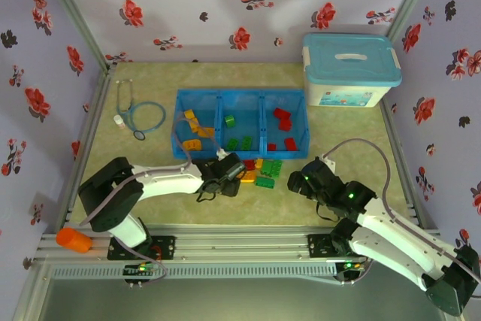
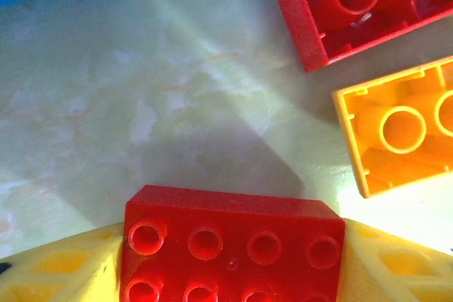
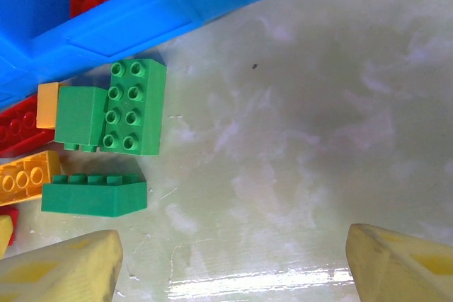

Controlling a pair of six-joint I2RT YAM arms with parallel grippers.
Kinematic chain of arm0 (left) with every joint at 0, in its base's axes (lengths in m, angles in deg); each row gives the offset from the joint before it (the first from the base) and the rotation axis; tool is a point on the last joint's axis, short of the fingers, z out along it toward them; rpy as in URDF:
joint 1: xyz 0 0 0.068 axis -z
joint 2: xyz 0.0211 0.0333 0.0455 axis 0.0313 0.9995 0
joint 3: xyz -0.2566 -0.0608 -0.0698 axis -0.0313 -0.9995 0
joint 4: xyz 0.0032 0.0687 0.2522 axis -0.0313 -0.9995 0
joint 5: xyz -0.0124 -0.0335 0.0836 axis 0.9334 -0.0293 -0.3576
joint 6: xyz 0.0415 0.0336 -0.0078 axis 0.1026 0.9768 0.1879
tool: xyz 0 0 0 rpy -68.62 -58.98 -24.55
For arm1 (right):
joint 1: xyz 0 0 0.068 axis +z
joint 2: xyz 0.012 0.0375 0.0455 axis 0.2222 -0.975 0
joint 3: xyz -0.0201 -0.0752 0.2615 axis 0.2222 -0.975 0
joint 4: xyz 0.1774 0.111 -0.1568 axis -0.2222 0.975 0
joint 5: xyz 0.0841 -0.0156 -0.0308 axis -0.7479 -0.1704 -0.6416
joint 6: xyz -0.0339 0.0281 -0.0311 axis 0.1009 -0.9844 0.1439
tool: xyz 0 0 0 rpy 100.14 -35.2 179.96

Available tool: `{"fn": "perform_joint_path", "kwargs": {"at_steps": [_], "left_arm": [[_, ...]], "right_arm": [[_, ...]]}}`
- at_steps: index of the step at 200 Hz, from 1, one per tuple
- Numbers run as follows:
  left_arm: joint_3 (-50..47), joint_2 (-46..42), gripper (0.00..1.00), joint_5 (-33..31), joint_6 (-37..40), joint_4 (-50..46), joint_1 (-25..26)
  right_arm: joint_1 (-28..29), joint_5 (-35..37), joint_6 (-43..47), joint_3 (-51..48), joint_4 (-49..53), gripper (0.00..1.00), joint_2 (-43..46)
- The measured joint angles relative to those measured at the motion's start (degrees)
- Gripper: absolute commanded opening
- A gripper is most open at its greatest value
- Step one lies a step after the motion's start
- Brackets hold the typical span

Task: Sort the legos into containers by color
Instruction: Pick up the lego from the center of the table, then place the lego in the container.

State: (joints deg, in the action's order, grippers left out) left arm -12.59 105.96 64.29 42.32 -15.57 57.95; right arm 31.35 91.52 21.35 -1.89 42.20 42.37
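Red brick [image 2: 233, 235] clamped in left end effector [image 2: 230, 266], right end effector [image 3: 233, 263] open (bare table [image 3: 318, 104] ahead)

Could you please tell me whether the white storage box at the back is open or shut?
Shut: the light-blue lid sits flat on the white storage box, covering its top.

Lidded white box [image 1: 350, 73], stethoscope [image 1: 143, 116], orange cylinder [image 1: 73, 240], floral walls [image 1: 225, 5]

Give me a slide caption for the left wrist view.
Left gripper pinching a red brick; an upside-down red brick and an orange brick lie beyond on the table.
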Motion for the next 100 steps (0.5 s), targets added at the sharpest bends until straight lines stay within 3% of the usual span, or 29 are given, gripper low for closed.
{"fn": "perform_joint_path", "kwargs": {"at_steps": [57, 100], "left_arm": [[7.2, -11.5, 0.53, 0.2, 2.4, -3.8, -5.0], [19.4, -7.9, 0.52, 1.7, 6.9, -4.6, -8.0]], "right_arm": [[0.0, 0.0, -0.1, 0.0, 0.0, 0.83, 0.2], [0.0, 1.8, -1.6, 0.0, 2.0, 0.83, 0.4]]}}
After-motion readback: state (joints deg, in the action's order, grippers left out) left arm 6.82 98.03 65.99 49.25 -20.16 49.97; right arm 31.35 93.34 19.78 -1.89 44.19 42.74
